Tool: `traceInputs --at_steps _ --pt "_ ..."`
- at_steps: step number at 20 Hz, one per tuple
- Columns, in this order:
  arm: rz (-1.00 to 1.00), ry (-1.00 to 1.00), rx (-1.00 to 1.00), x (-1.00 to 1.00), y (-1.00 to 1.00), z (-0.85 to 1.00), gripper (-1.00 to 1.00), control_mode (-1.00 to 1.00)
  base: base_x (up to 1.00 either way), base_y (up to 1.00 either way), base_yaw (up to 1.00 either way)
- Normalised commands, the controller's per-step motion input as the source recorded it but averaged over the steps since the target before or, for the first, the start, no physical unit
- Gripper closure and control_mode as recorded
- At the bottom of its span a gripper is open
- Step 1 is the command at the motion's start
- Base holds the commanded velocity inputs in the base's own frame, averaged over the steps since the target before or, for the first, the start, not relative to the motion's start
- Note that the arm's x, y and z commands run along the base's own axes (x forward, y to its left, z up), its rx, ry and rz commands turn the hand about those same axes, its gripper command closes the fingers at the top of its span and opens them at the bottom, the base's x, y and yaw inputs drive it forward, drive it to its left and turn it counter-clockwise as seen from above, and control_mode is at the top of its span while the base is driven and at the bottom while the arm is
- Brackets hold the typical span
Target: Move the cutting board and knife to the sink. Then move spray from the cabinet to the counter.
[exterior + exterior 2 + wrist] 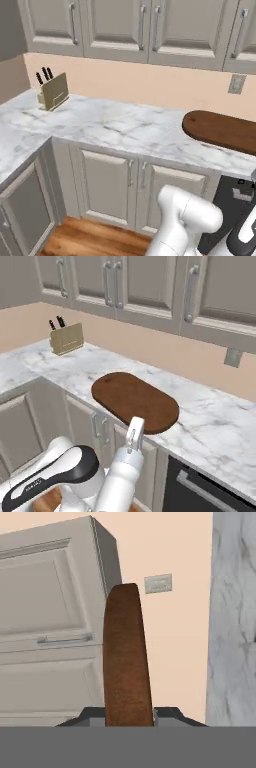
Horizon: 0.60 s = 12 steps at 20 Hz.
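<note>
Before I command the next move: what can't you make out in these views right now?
- Pincer: in the hand view the board covers the gap between the tips; whether it is clamped cannot be told.
- Board's right end: cut off by the frame edge in the left base view.
- Board's near rim: partly hidden by the arm in the right base view.
- Wall outlet: too small for detail.
- Knife block: handles show, blades hidden inside.

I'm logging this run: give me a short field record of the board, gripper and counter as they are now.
board: cutting board, flat over the counter's front edge
gripper: gripper at the board's near edge; in the hand view the board runs up from between the fingertips
grip: cannot tell if closed
counter: marble counter, knife block at the back
above: wall cabinets, doors shut
</note>
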Motion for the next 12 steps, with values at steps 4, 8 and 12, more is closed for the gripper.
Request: traceInputs --at_steps 4,8,12 --pt "0.00 0.00 0.00 0.00 0.00 0.00 1.00 1.00 -0.38 0.32 -0.82" --pt "0.00 0.00 0.00 0.00 0.00 0.00 1.00 1.00 -0.58 0.89 -0.45" --pt "0.00 0.00 0.00 0.00 0.00 0.00 1.00 1.00 0.01 -0.68 -0.45"
